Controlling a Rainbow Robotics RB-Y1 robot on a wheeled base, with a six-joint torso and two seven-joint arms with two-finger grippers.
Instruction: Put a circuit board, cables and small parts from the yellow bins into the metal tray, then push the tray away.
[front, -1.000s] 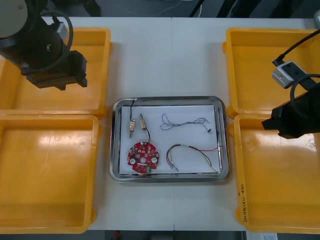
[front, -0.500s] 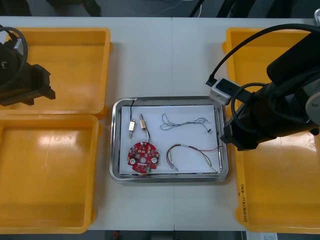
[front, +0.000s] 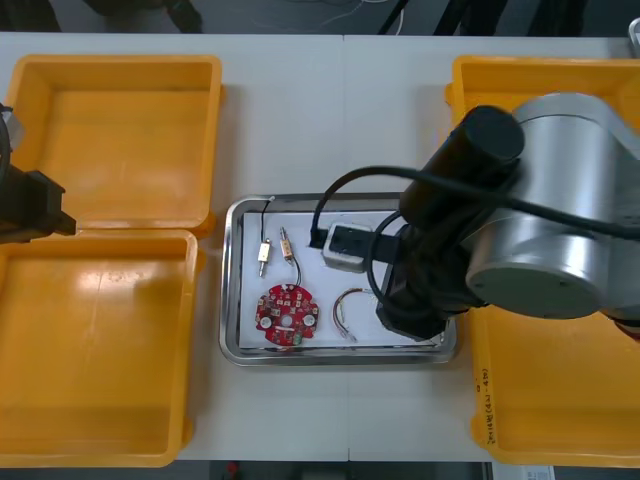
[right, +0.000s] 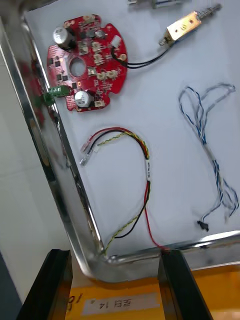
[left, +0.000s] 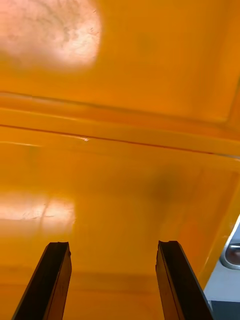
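Right fingers (right: 50, 280) spread, empty, over corner rim of shiny, white-lined metal tray (right: 47, 155). Just beyond fingertips: red-and-yellow cable (right: 146, 170); farther, round red circuit board (right: 85, 62), twisted blue-and-white cable (right: 210, 140), small metal parts (right: 182, 26). Left fingers (left: 55, 280) spread, empty, above yellow bin (left: 125, 190).

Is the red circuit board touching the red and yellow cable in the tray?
Apart. The right wrist view shows white tray floor between the circuit board and the cable.
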